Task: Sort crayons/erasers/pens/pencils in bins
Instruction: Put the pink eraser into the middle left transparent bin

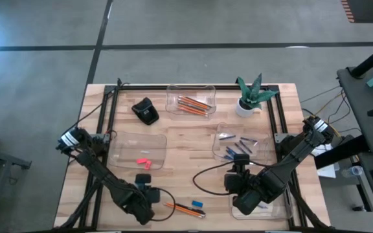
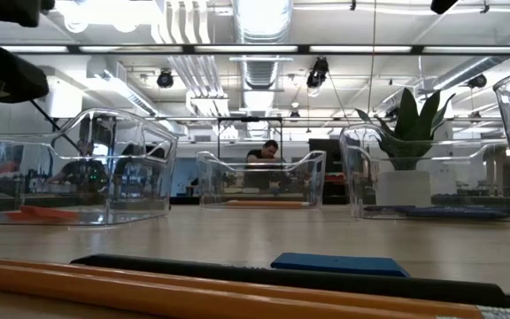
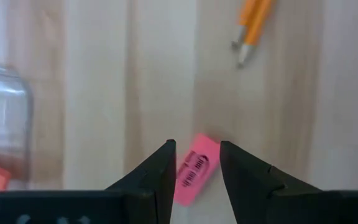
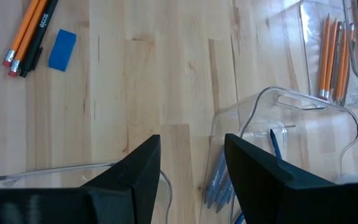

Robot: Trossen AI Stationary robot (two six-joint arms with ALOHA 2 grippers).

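High view: four clear bins stand on the wooden table [image 1: 186, 142]. The far bin [image 1: 191, 100] holds orange pencils [image 1: 195, 104]; the left bin [image 1: 136, 150] holds pink erasers [image 1: 144, 161]; the right bin [image 1: 241, 144] holds blue-grey pens [image 1: 237, 147]; a fourth bin [image 1: 283, 206] sits at the near right, mostly under the right arm. Loose at the near edge lie two pencils and a black pen [image 1: 185, 208] with a blue eraser [image 1: 197, 203] just beside them.

The left gripper [image 3: 195, 163] hangs over the near-left part of the table, and its fingers bracket a pink eraser [image 3: 195, 169]; the gap between them is about the eraser's width, but it lies on the wood below them, not yet gripped. The eraser carries dark print and a barcode-like block, too blurred to read.

The step in hand looks like the pink eraser's pick. Once it is gripped, the next move calls for a lift and a short carry far-left to the bin with the other erasers, and release over its floor.

The right gripper [image 4: 191, 163] waits at the near right with its fingers apart and nothing between them, beside the pen bin. In its wrist view the black pen [image 4: 37, 34] bears white lettering, not clearly legible.
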